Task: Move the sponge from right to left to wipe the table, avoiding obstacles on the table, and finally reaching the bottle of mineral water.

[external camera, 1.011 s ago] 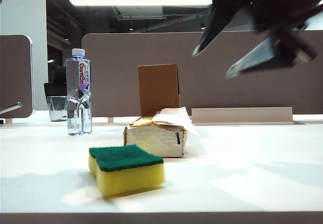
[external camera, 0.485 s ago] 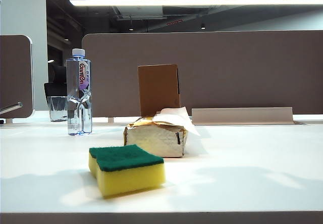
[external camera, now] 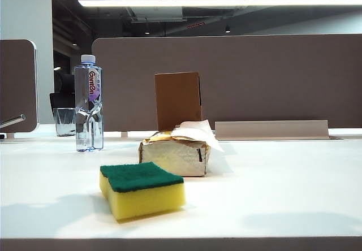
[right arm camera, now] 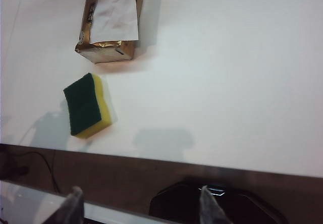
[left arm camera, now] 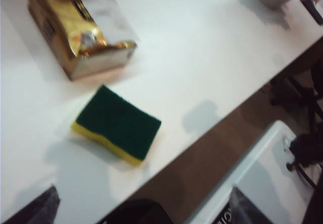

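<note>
The sponge (external camera: pixel 141 191), yellow foam with its green face up, lies near the front of the white table (external camera: pixel 283 177). Behind it sit the tissue pack (external camera: pixel 174 156) and the upright brown cardboard box (external camera: pixel 178 100). The bottle of mineral water (external camera: pixel 89 104) stands at the back left. No arm shows in the exterior view. My left gripper (left arm camera: pixel 144 211) hangs open and empty high over the table's front edge, well apart from the sponge (left arm camera: pixel 118 123) and the tissue pack (left arm camera: pixel 75 37). My right gripper (right arm camera: pixel 142 206) is likewise open and empty, off the front edge, with the sponge (right arm camera: pixel 87 105) and tissue pack (right arm camera: pixel 108 27) beyond it.
A short glass cup (external camera: pixel 64 121) stands behind the bottle. A brown partition (external camera: pixel 271 76) closes the back of the table. A dark rounded device (right arm camera: pixel 217 206) sits under the table's front edge (right arm camera: pixel 202 166). A white surface (left arm camera: pixel 262 173) lies beyond the edge.
The right arm, a dark blur at the top right of the exterior view a second ago, has left that view. Shadows on the table have shifted. The sponge has not moved.
</note>
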